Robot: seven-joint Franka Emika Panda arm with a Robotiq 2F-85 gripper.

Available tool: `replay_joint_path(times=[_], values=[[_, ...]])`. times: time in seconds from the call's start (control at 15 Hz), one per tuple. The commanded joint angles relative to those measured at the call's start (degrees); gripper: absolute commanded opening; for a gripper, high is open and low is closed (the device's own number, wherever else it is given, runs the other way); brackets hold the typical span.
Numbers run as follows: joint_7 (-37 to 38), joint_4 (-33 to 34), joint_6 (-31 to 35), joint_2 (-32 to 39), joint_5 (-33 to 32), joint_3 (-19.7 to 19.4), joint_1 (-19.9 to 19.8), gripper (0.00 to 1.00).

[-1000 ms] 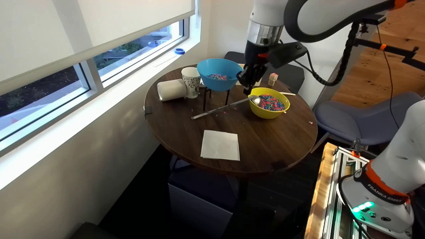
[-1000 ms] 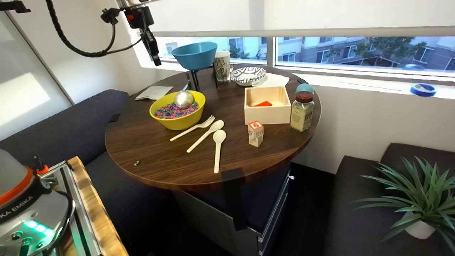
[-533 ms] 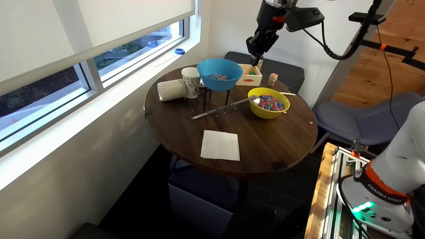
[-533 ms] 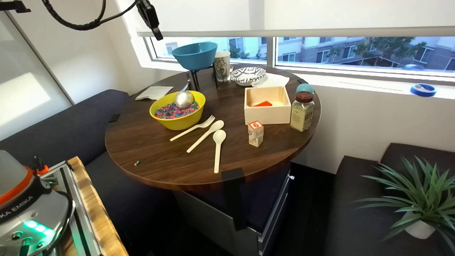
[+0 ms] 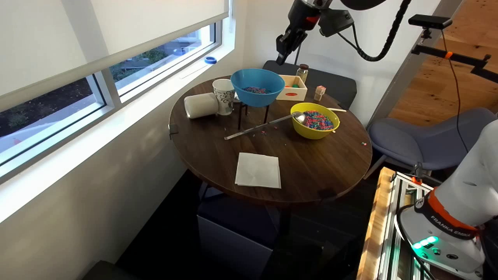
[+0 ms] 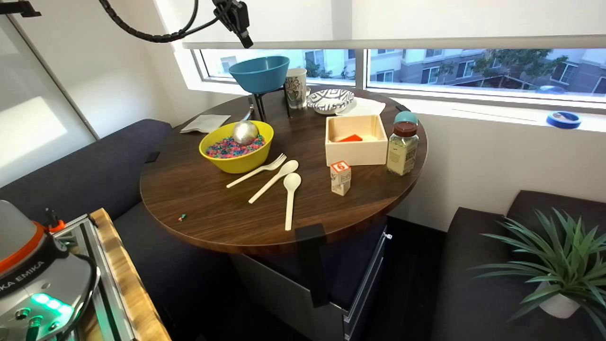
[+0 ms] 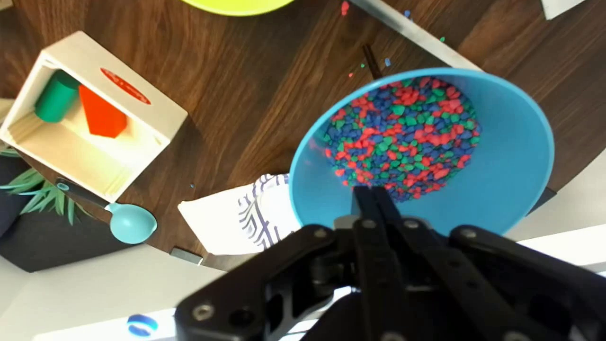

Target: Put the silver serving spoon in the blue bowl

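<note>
In an exterior view, a white cylinder (image 5: 201,105) is laid on its side near the left edge of the counter (image 5: 311,167), beside an upright patterned cup (image 5: 224,98). The blue bowl (image 5: 258,100), part-filled with coloured grains (image 5: 256,90), is borne on a black stand (image 5: 240,116). The pincer (image 7: 372,191) is suspended over this bowl, apart from it; in the wrist view its fingers (image 7: 364,203) are seen pressed together. A wooden box (image 5: 292,94) is set near the far edge. The scoop of the silver serving spoon (image 5: 256,127) is rested in the yellow bowl (image 5: 309,133), toward the right edge, its handle extended over the rim toward the left edge.
</note>
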Motion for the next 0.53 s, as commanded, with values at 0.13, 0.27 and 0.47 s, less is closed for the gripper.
replay_joint_path(times=[0.13, 0.27, 0.47], values=[[-7.3, 5.2, 0.2, 6.3, 1.8, -0.2, 0.9, 0.35], [-7.7, 5.9, -0.2, 6.1, 0.7, 0.0, 1.0, 0.49], [-12.0, 5.6, -2.2, 3.5, 3.7, 0.0, 1.7, 0.73]])
